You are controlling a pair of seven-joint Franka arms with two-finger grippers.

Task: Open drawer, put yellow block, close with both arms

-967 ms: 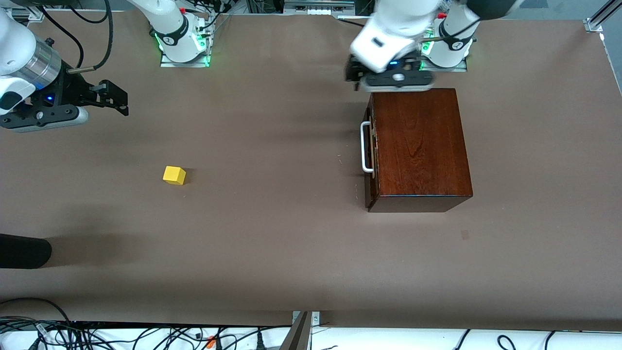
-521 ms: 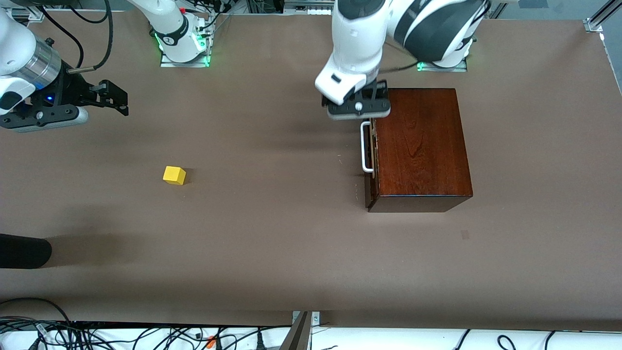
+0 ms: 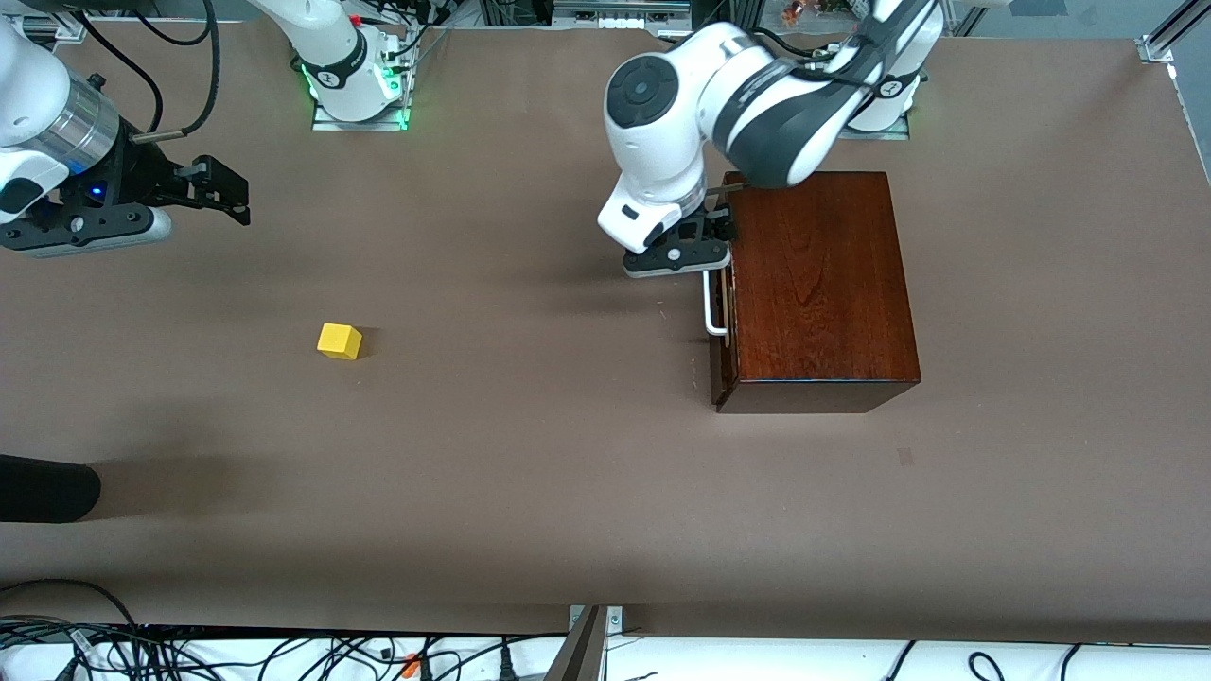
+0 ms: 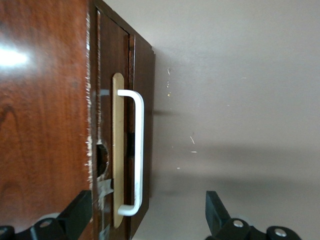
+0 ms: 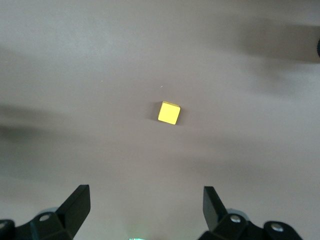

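The dark wooden box [image 3: 818, 284] stands toward the left arm's end of the table. Its drawer [image 3: 718, 326] is pushed in, with the white handle [image 3: 709, 305] facing the right arm's end. My left gripper [image 3: 702, 268] is open and low at the handle's end [image 4: 128, 209] nearer the arm bases, one finger over the box top, the other over bare table [image 4: 148, 216]. The yellow block [image 3: 340, 340] [image 5: 169, 113] lies alone on the table. My right gripper [image 3: 219, 192] [image 5: 145, 210] waits open, high over the table short of the block.
The brown table [image 3: 530, 454] stretches between block and box. A black object [image 3: 43, 489] lies at the table's edge at the right arm's end. Cables [image 3: 284, 653] run along the edge nearest the front camera. The arm bases [image 3: 355, 85] stand along the edge farthest from it.
My left arm has swung down from over the box's edge by its base to the drawer handle. The right arm, the block and the drawer have not moved.
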